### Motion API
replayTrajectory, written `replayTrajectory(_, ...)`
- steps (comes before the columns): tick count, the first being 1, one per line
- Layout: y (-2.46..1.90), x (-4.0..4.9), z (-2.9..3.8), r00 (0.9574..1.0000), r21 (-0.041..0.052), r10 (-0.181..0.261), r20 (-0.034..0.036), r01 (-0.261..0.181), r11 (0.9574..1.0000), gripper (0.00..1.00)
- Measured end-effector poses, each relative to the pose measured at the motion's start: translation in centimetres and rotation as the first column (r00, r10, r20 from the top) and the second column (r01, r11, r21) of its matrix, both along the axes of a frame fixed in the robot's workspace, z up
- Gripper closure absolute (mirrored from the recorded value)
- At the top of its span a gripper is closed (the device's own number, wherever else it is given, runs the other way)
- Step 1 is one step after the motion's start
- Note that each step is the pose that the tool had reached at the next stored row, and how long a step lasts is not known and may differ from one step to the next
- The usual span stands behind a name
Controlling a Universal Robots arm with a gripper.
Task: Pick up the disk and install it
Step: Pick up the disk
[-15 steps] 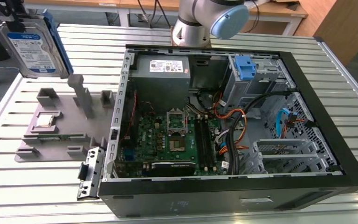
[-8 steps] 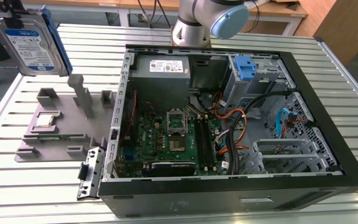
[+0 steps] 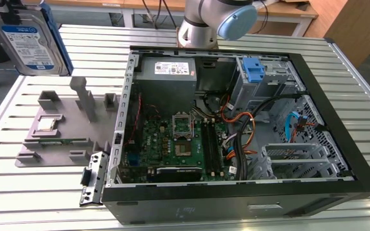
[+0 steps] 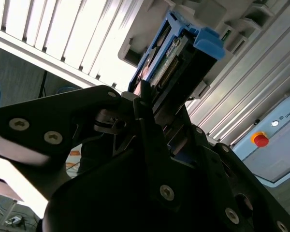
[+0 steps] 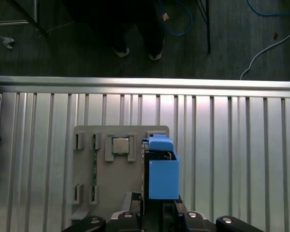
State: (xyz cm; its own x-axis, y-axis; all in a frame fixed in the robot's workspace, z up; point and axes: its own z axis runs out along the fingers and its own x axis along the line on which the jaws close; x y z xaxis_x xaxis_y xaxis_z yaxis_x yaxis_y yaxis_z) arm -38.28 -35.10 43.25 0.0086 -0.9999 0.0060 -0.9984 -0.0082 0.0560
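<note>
The disk [image 3: 29, 41] is cut off by the frame edge at ten o'clock in the exterior view, and in the second wrist view it is half hidden behind the black gripper [image 4: 147, 104], whose jaws pinch it from both faces. It is a flat silver slab with a blue-and-white label, a blue plastic carrier frame and a pinned connector edge. It hangs upright above the grey moulded fixture tray [image 5: 116, 186] on the slatted metal table [image 3: 44, 192], well apart from the open computer case [image 3: 204, 207].

Exterior view looks down on the computer case [image 3: 204, 207]; only the second wrist view closely faces the disk [image 5: 163, 174] [image 4: 179, 63].
</note>
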Motion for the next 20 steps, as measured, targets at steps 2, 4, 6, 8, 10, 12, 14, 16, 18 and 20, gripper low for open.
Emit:
replayTrajectory(2,0.00,0.00,0.34,1.0000,-0.0008,0.000,-0.0001,0.000,1.0000,0.65)
replayTrajectory(4,0.00,0.00,0.72,1.0000,-0.0014,0.000,0.0000,0.000,1.0000,0.65)
replayTrajectory(6,0.00,0.00,1.00,1.0000,-0.0018,0.001,0.0000,-0.001,1.0000,0.65)
replayTrajectory(8,0.00,0.00,1.40,1.0000,-0.0019,0.001,0.0000,-0.001,1.0000,0.65)
replayTrajectory(10,0.00,0.00,1.87,1.0000,-0.0020,0.001,-0.0001,-0.001,1.0000,0.65)
replayTrajectory(12,0.00,0.00,2.27,1.0000,-0.0020,0.001,0.0000,-0.001,1.0000,0.65)
replayTrajectory(14,0.00,0.00,2.64,1.0000,-0.0021,0.001,0.0001,-0.001,1.0000,0.65)
replayTrajectory(16,0.00,0.00,2.86,1.0000,-0.0023,0.001,0.0001,-0.001,1.0000,0.65)
replayTrajectory(18,0.00,0.00,3.13,1.0000,-0.0028,0.001,0.0001,-0.001,1.0000,0.65)
replayTrajectory(20,0.00,0.00,3.45,1.0000,-0.0031,0.001,0.0001,-0.001,1.0000,0.65)
